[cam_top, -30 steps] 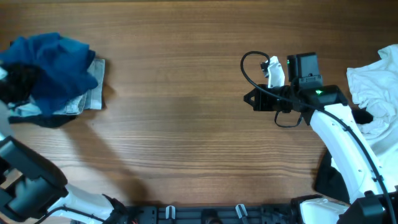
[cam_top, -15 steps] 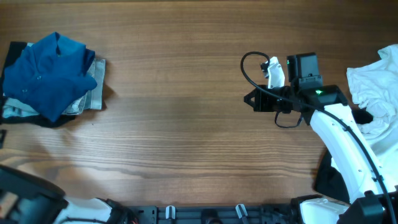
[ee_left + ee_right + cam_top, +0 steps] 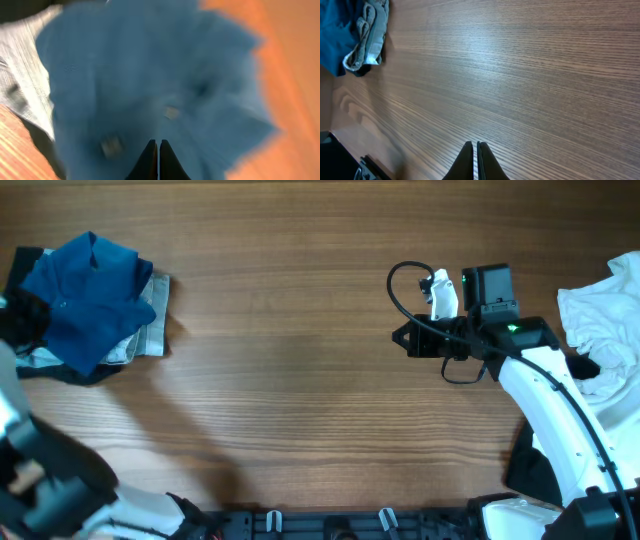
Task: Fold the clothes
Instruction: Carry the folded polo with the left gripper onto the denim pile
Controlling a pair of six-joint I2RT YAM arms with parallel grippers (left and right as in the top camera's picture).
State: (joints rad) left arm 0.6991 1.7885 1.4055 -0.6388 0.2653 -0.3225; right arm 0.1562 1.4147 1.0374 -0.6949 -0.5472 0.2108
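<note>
The clothes lie in two heaps. At the far left a dark-blue shirt (image 3: pixel 85 295) is crumpled on top of pale grey-blue fabric (image 3: pixel 150 330). A rumpled white garment (image 3: pixel 600 320) lies at the right edge. My left gripper (image 3: pixel 158 145) is shut with nothing between its fingers, hovering just over the blue shirt (image 3: pixel 150 85), which fills its blurred view. In the overhead view the left arm (image 3: pixel 20 315) shows as a dark blur at the heap's left edge. My right gripper (image 3: pixel 475 145) is shut and empty, above bare wood right of centre (image 3: pixel 402 338).
The wooden table (image 3: pixel 300 380) stretches between the two heaps. A black cable (image 3: pixel 400 280) loops from the right arm's wrist. A dark cloth (image 3: pixel 530 470) lies under the right arm near the front edge. The right wrist view catches the left heap (image 3: pixel 350 35) far off.
The left arm pulled away from the heap, leaving the blue shirt on top, and has swung back over its left edge; its partly open jaws have shut. The right arm has not moved.
</note>
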